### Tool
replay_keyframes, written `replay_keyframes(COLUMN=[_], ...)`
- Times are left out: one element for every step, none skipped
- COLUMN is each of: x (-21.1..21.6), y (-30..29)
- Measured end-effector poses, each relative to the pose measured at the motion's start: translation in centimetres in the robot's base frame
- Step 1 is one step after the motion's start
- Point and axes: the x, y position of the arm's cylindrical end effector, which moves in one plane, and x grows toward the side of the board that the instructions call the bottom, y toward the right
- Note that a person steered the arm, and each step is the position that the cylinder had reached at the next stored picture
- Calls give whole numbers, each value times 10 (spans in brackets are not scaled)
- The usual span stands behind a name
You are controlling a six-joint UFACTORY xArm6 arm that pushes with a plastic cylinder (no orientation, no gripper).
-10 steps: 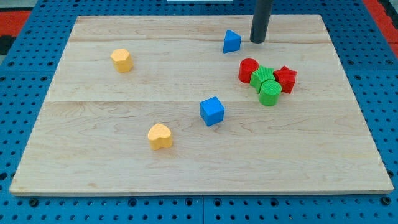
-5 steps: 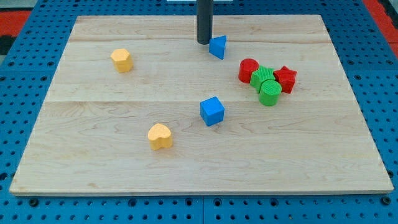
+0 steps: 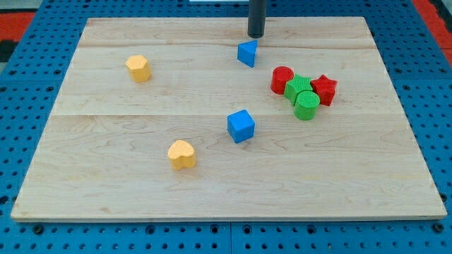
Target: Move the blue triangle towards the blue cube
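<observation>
Landmark: blue cube [image 3: 241, 125], near the middle of the wooden board [image 3: 106, 183]. Board sits on a blue pegboard table [image 3: 42, 240].

Rod, no jaws on this rig, nothing held. My tip [image 3: 256, 35] is well toward the view's top from the cube, slightly right of it.

Cluster up-right of the cube, pieces touching: red cylinder [image 3: 282, 80], green block [image 3: 297, 87] (shape unclear), green cylinder [image 3: 306, 106], red star [image 3: 324, 89].

Blue triangle [image 3: 246, 53]: straight toward the view's top from the cube, well apart from it, just below-left of my tip, small gap visible.

Yellow heart [image 3: 181, 154]: down-left of the cube, near. Second yellow block [image 3: 138, 68]: far up-left, shape unclear.
</observation>
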Motion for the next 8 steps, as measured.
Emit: replay_keyframes(x=[3,15,34,55,74,81,81,87], y=[14,13,-6,-34,-59,-75,-65,-48])
